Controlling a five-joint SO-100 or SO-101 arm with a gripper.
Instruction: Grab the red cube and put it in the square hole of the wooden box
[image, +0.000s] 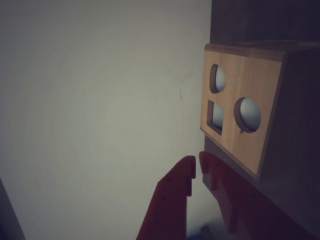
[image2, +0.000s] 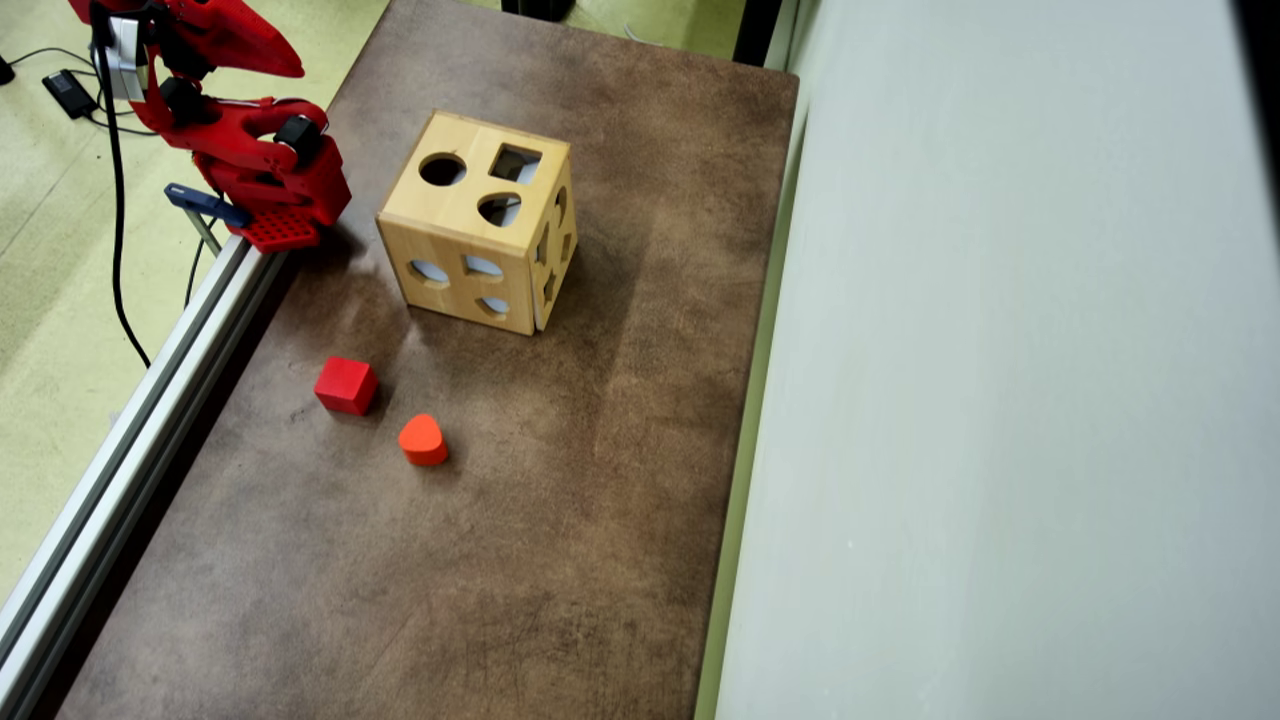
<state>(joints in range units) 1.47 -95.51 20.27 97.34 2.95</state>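
Overhead view: brown bench (image2: 560, 500) with the wooden box (image2: 478, 222) standing toward its far end, turned a little so that one corner points down the picture. On top face of the box, three cutouts: round hole (image2: 442, 169) at left, the square hole (image2: 515, 163) at right, rounded heart-like hole (image2: 499, 209) below them; more cutouts on the two side faces. The red cube (image2: 346, 385) lying flat on the bench, below and left of the box, well apart from it, touched by nothing. Orange-red heart-like block (image2: 423, 439) near the cube, lower right of it, not touching. Red arm (image2: 240, 150) at upper left, its base at the bench edge beside an aluminium rail (image2: 140, 400), left of the box and well apart from the cube; pale green floor (image2: 60, 250) with black cables beyond the rail; grey-white wall (image2: 1000, 400) along the right side. Wrist view: the claw (image: 196, 169) entering from the bottom, two red fingers with only a narrow gap between the tips, almost closed, holding nothing. Box (image: 240, 115) at right in this view, one pale face with two round-looking holes and the square hole (image: 216, 116) at lower left of that face; claw tips just below the lower corner of the box, contact not possible to tell. Cube not visible in this view.
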